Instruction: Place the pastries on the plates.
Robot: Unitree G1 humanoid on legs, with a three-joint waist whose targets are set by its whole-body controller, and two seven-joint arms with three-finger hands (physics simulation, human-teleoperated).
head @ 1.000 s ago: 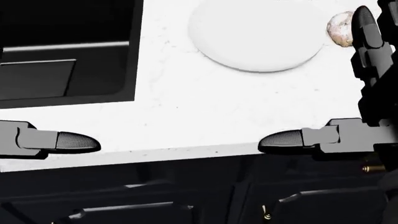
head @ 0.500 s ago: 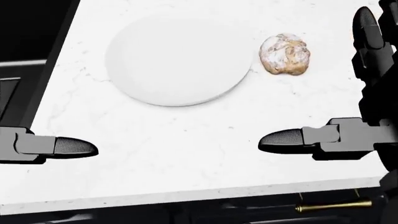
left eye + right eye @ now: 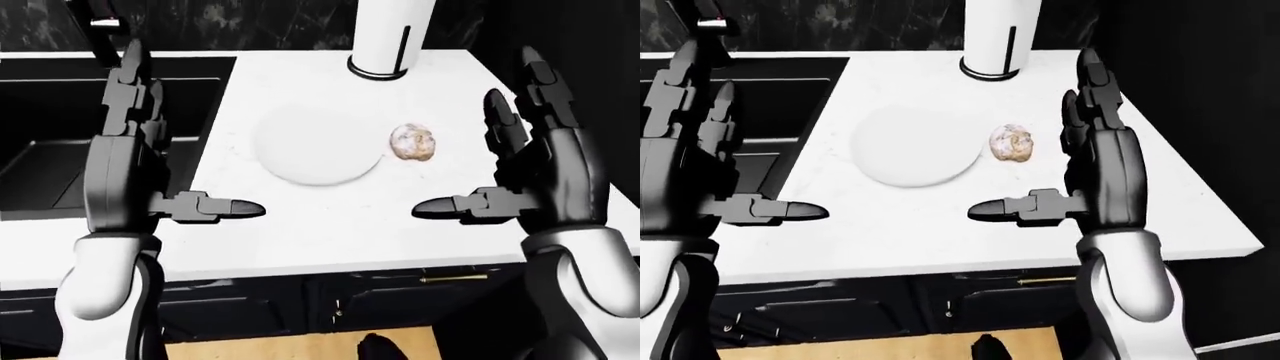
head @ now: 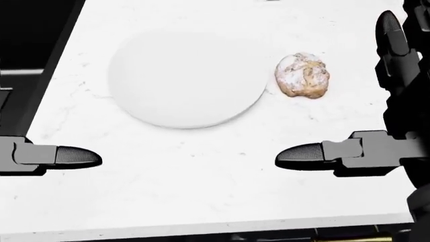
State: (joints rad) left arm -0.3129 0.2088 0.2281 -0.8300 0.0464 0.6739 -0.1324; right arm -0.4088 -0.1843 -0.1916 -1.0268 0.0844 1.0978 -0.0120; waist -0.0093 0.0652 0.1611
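Browned round pastry [image 4: 303,75] just beside empty white plate [image 4: 185,78]

Flat, even light is washing the white worktop [image 4: 201,191] so bright that the white plate [image 4: 185,78] is nearly melting into it, showing only a faint shadow along its lower edge. Everything is rendering sharp, without glare or blur.

1. A round, flat white plate [image 4: 185,78] lies bare on the white marbled stone tabletop [image 4: 201,176].
2. A lumpy, golden-brown pastry dusted with white [image 4: 303,75] sits on the tabletop just right of the plate's rim, not on it.
3. My dark grey right hand [image 4: 376,121] hangs open, thumb pointing left.
4. Of my left hand [image 4: 50,156], the fingers and thumb show.
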